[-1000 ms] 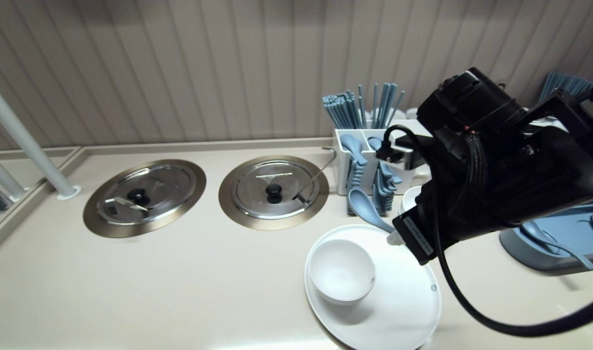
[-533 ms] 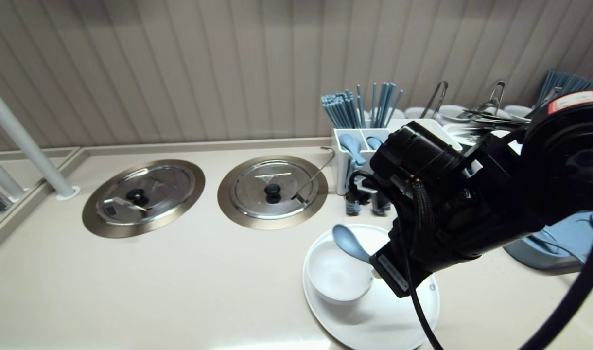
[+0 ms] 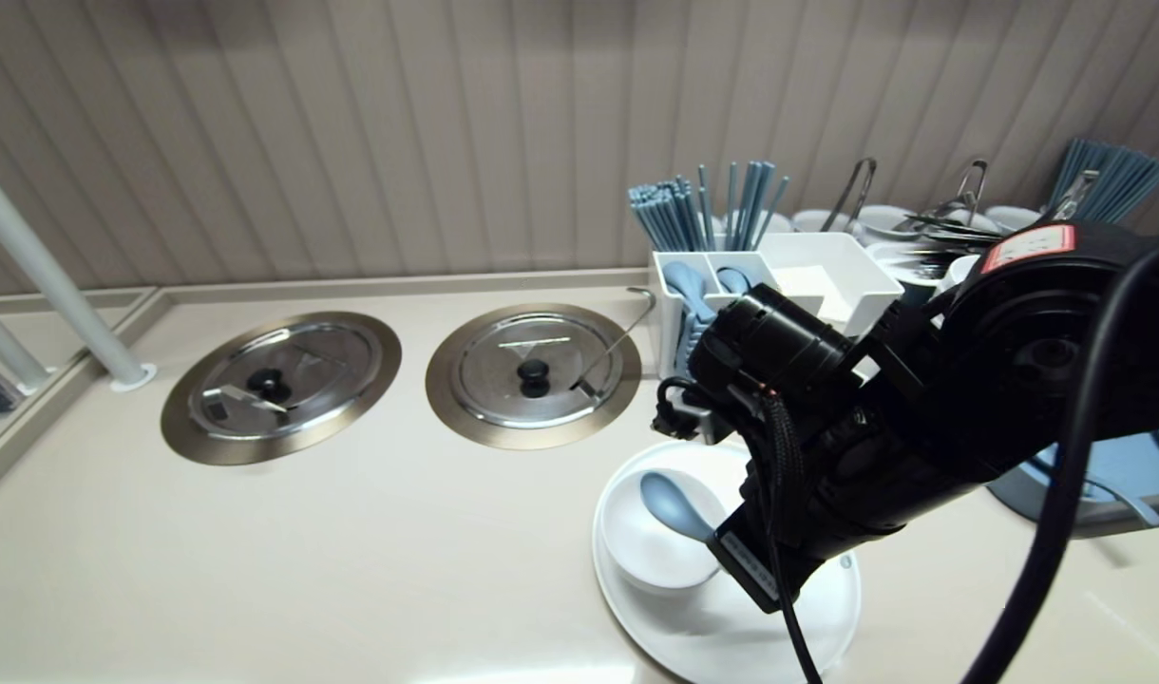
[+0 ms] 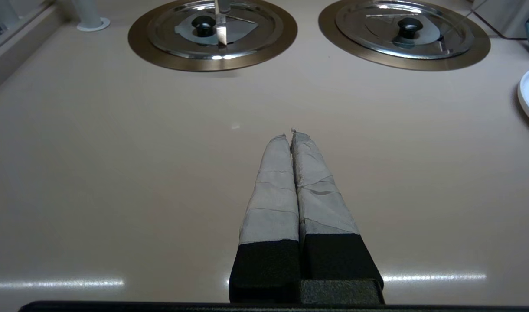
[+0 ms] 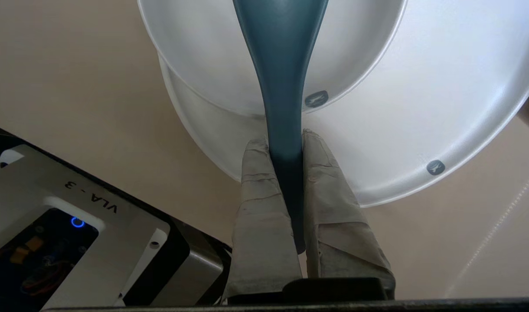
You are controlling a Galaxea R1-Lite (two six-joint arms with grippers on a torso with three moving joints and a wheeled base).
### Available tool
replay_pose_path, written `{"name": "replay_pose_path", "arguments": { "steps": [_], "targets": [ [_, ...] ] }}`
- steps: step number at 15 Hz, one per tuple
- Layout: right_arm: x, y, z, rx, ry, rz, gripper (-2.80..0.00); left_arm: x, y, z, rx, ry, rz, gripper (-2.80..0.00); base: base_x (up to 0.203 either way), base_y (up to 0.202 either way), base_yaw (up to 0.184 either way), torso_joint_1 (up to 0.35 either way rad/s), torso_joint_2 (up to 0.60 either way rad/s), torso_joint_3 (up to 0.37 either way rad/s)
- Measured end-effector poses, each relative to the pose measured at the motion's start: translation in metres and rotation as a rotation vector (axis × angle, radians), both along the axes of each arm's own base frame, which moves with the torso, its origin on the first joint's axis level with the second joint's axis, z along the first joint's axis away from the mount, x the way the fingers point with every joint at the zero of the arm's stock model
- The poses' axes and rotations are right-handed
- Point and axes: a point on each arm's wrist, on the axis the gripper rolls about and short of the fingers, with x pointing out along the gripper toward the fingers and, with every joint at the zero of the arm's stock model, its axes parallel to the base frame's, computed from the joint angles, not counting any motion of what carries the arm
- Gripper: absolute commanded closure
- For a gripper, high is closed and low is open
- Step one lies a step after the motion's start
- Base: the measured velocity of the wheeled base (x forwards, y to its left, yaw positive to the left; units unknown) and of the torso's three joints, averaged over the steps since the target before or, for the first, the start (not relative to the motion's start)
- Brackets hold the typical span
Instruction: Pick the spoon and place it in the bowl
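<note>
My right gripper (image 5: 284, 138) is shut on the handle of a blue spoon (image 5: 282, 69). The spoon's bowl end (image 3: 668, 502) hangs over the inside of a white bowl (image 3: 636, 556). That bowl (image 5: 204, 52) stands on a white plate (image 3: 826, 608), whose rim (image 5: 464, 143) lies under the gripper. My right arm (image 3: 883, 427) hides much of the plate in the head view. My left gripper (image 4: 290, 135) is shut and empty, held low over bare counter, away from the dishes.
Two round steel lids with black knobs (image 3: 280, 385) (image 3: 534, 373) are set into the beige counter. A white caddy (image 3: 731, 285) with blue chopsticks and spoons stands against the wall. A blue tray (image 3: 1111, 470) lies at the right. A white post (image 3: 47, 275) rises at the left.
My right arm has swung left and down from beside the caddy, carrying the blue spoon from above the plate's far rim to over the bowl. The left gripper stays still.
</note>
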Motion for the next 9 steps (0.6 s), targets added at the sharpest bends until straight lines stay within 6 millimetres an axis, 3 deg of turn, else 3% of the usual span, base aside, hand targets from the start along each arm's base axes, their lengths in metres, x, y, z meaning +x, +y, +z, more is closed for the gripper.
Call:
{"name": "replay_pose_path", "arguments": {
  "steps": [9],
  "targets": [
    [0.003,0.007,-0.016,-0.041,0.037,0.008,0.00,0.000,0.000,0.000,0.000,0.000,0.000,0.00,0.000,0.000,0.000,0.000,0.00,0.000]
  ]
}}
